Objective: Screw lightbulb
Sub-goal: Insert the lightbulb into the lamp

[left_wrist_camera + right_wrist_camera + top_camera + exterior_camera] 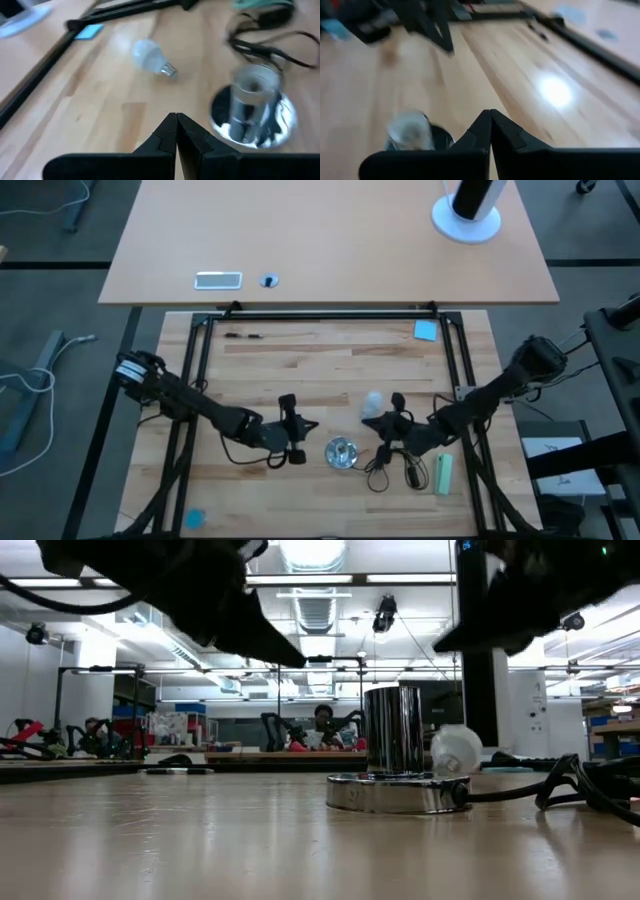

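Note:
The small white frosted lightbulb (373, 402) lies on its side on the wooden table, silvery screw base toward the socket; it also shows in the left wrist view (150, 56) and the low view (457, 752). The round silver socket (342, 452) stands upright on its disc base near the table's middle, between my two grippers. My left gripper (310, 426) is shut and empty, left of the socket. My right gripper (368, 423) is shut and empty, right of the socket and just on the near side of the bulb.
The socket's black cord (385, 470) lies coiled to the right of the socket. A pale green block (443, 473) lies farther right. A blue note (426, 330) lies at the far right. Black frame bars (320, 315) run along the table's edges.

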Controlling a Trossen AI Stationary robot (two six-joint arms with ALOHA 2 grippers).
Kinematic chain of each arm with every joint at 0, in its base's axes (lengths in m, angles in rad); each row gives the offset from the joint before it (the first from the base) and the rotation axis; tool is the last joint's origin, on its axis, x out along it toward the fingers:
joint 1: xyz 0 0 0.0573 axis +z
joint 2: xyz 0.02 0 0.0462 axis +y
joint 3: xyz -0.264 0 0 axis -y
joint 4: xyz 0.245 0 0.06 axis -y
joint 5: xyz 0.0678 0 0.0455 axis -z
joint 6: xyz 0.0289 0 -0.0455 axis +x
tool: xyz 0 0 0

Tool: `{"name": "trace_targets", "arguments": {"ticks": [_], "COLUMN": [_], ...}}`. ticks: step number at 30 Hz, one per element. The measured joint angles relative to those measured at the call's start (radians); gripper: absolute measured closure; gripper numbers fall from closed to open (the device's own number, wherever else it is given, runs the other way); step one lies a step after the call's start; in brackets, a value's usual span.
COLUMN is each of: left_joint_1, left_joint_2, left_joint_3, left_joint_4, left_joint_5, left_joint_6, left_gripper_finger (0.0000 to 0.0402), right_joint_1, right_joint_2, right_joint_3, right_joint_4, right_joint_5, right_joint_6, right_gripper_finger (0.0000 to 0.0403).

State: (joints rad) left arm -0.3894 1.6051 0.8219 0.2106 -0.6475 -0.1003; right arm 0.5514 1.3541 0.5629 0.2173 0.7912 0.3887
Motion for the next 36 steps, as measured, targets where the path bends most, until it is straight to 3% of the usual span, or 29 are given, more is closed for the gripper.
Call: {"name": "trace_targets", "arguments": {"ticks": [5,9,15,20,24,29,36], "left_joint_1": [0.054,0.132,0.273,0.363,0.393,0.396,0.406], "left_joint_2": [0.0,-0.001,-0.001,-0.001,-0.001,0.002,0.056], "left_joint_3": [0.0,0.0,0.002,0.002,0.002,0.002,0.003], "left_joint_4": [0.061,0.119,0.156,0.16,0.164,0.165,0.182], "left_joint_5": [-0.083,-0.054,0.168,0.276,0.382,0.393,0.394], "left_joint_6": [-0.106,-0.19,-0.236,-0.247,-0.185,-0.121,-0.04], "left_gripper_finger": [0.0401,0.0401,0.0401,0.0401,0.0389,0.0362,0.0343], "right_joint_1": [-0.056,-0.141,-0.227,-0.24,-0.243,-0.242,-0.258], "right_joint_2": [-0.073,-0.142,-0.195,-0.206,-0.248,-0.28,-0.182], "right_joint_3": [0.0,0.0,-0.001,0.0,0.0,-0.001,-0.013], "right_joint_4": [-0.376,-0.645,-0.71,-0.75,-0.894,-1.001,-0.968], "right_joint_5": [0.02,-0.102,-0.253,-0.277,-0.309,-0.374,-0.319], "right_joint_6": [0.393,0.649,0.683,0.673,0.763,0.839,0.818], "right_gripper_finger": [0.0403,0.0403,0.0403,0.0382,0.0354,0.0336,0.0356]}}
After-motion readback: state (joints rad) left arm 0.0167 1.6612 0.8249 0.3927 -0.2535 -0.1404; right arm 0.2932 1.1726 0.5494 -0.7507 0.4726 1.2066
